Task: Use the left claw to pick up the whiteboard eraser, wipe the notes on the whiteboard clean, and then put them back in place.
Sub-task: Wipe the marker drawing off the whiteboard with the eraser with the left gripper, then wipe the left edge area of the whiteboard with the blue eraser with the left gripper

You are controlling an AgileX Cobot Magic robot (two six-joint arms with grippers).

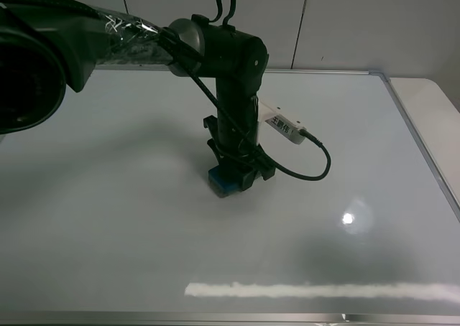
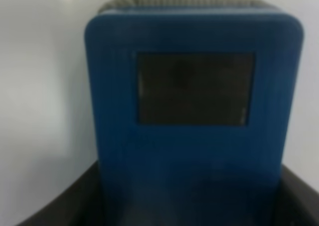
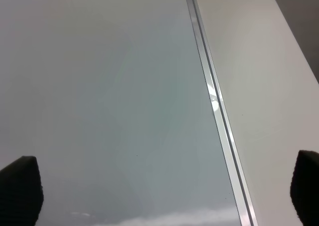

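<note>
My left claw (image 1: pixel 233 169) reaches to the middle of the whiteboard (image 1: pixel 108 197) and is shut on the whiteboard eraser (image 1: pixel 221 183), a blue-teal block pressed down on the board. In the left wrist view the eraser (image 2: pixel 194 101) fills the picture, with a dark patch on top and grey felt at its far edge. The claw's small white labelled box (image 1: pixel 282 124) and looping black cable hang beside it. No red notes show in any view; they are hidden or out of view. My right gripper (image 3: pixel 163 186) is open and empty above the board's right edge.
The whiteboard's silver frame (image 3: pixel 214 101) runs along its right side, with white table (image 3: pixel 259 86) beyond it. Light glare streaks (image 1: pixel 323 291) lie on the board near its front edge. A grey wall stands behind the board.
</note>
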